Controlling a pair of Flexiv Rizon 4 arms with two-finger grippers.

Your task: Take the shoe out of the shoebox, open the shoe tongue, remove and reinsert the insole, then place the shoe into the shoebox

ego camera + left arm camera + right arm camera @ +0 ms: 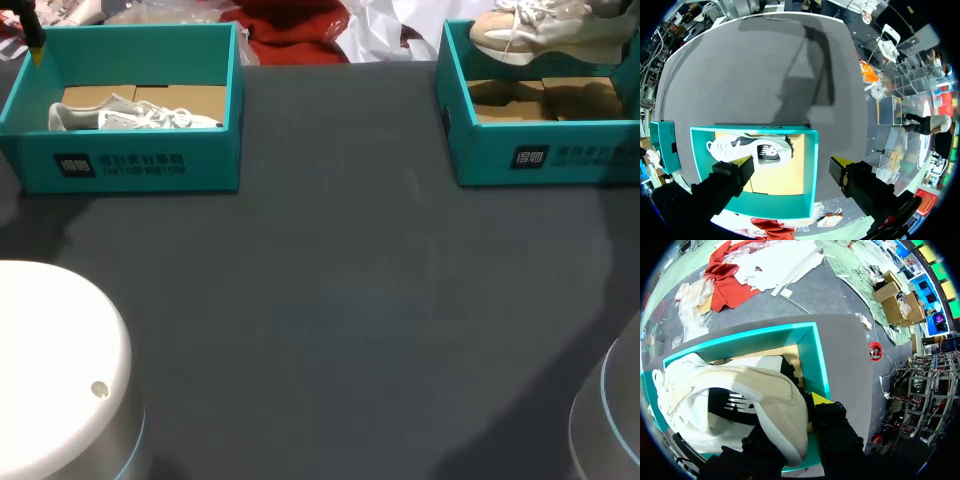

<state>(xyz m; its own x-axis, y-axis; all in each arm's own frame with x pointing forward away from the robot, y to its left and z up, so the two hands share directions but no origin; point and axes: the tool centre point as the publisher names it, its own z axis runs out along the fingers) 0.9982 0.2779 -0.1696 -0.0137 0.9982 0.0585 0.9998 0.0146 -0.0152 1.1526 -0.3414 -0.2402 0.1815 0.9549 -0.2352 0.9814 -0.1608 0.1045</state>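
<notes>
The right claw [792, 421] is closed on the beige shoe [740, 390], gripping the end away from the laces. The shoe hangs in the air over the right box [817, 355] and does not touch it. The left claw [792, 164] is open wide and holds nothing. It hangs over the left box [812, 170]. 1 finger is above the box, and the other is past its wall, above the dark table [755, 65]. A white shoe [747, 147] lies on its side in that box.
</notes>
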